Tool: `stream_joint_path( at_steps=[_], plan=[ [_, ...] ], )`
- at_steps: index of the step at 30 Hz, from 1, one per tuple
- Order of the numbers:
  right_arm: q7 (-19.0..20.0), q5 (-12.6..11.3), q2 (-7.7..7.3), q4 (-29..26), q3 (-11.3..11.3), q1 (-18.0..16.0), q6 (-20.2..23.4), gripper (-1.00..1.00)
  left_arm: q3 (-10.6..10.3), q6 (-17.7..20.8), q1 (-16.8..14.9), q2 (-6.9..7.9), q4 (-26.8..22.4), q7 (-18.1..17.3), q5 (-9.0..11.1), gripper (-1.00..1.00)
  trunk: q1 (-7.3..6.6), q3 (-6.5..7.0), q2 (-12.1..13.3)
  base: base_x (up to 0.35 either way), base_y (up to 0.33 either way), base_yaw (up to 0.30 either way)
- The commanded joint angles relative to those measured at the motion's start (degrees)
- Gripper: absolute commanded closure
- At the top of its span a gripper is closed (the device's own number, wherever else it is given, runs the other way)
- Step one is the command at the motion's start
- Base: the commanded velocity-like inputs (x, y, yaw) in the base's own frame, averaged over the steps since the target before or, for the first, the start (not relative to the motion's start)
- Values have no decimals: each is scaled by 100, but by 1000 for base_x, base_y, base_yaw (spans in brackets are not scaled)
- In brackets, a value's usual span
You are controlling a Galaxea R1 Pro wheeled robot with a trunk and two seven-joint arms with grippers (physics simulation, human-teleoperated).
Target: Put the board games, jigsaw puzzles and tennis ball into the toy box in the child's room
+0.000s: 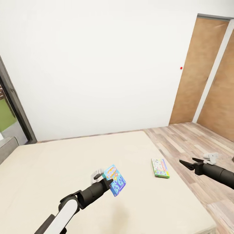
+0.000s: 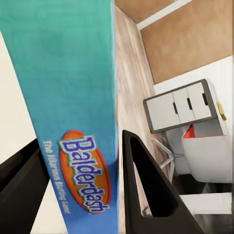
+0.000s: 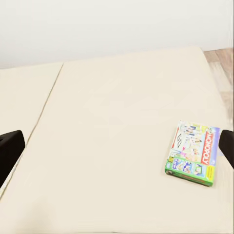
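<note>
While my head camera looks down over the bed (image 1: 65,169), I see my left gripper (image 1: 109,182) clamped on the blue board game (image 1: 115,180), holding it up off the mattress with the box tilted on edge. From the left wrist camera the same box (image 2: 73,122) runs between the two dark fingers (image 2: 151,190), and I can read "Balderdash" on its orange oval label; beyond it sit a grey drawer unit (image 2: 183,105) and a white bin (image 2: 207,156) with something red at its rim. My right gripper (image 1: 188,162) hangs past the bed's edge above the wood floor (image 1: 195,139), its jaws spread apart and holding nothing. The second board game (image 1: 160,168), a green-edged box, lies flat on the mattress near that edge, between my two grippers and apart from both. Through the right wrist camera I read "Monopoly" on that box (image 3: 192,153), lying flat on the cream bed cover (image 3: 107,136), with my finger tips dark at either side of the picture. A white wall (image 1: 97,65) and brown doors (image 1: 195,71) stand behind the bed.
</note>
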Motion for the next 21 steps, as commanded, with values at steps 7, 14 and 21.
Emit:
stream_joint_path(
  at_steps=[7, 14, 21],
  plan=[
    [175, 2, 3, -2, -11, -7, 38, -100, -7, 1, -4, 5, -12, 53, 72, 100, -154, 120, 278, 0, 0, -294],
    [205, 3, 4, -2, -9, -7, 34, -100, -7, 0, -4, 5, -12, 53, 73, 100, -308, 246, 559, 0, 0, -294],
    [210, 3, 4, -2, -8, -7, 33, -100, -7, 5, -4, 5, -12, 53, 73, 100, -462, 371, 840, 0, 0, -294]
  ],
)
